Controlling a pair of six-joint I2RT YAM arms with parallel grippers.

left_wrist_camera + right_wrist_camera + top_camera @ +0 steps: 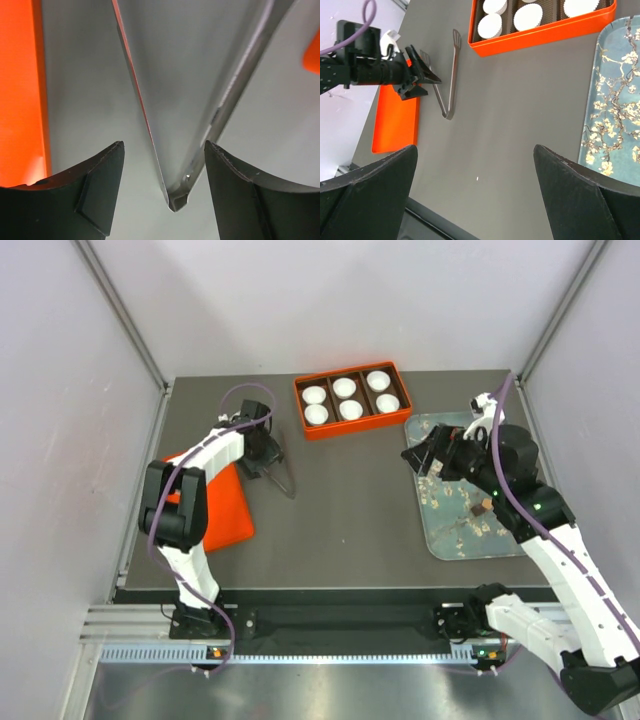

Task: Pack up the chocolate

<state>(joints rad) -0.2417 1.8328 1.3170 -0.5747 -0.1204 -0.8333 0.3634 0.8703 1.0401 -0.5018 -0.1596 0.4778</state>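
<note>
Top external view: an orange rectangular box (347,429) with divided compartments is seen at the far middle of the dark grey table (350,520). White fluted paper cups (349,388) are seated in the compartments, and no chocolate is seen in them. A grey-blue tray with a blossom print (447,542) lies at the right. The small brown chocolate lumps (479,508) are located on this tray; their count cannot be told. The right gripper (428,462) is held over the far part of the tray. The left gripper (264,454) is positioned at a pair of thin metal tongs (286,485) lying on the table, just beside a flat orange lid (215,510).

Left wrist view: the tongs (172,197) are seen between the two black fingers (97,192), with the joined end nearest the camera. The jaws stand apart, one on each side of the tongs, with a gap at both sides; nothing is gripped.

Right wrist view: the right gripper (475,165) is spread wide and holds nothing. The tongs (451,80), the left gripper (420,74) and the box (540,36) are visible across the table.

Step in hand, as judged: the tongs are being taken up by the left arm, and packing is not yet begun. For the next move, the left jaws are to be closed on the tongs so that the arms can be squeezed, then lifted and carried to the tray.
</note>
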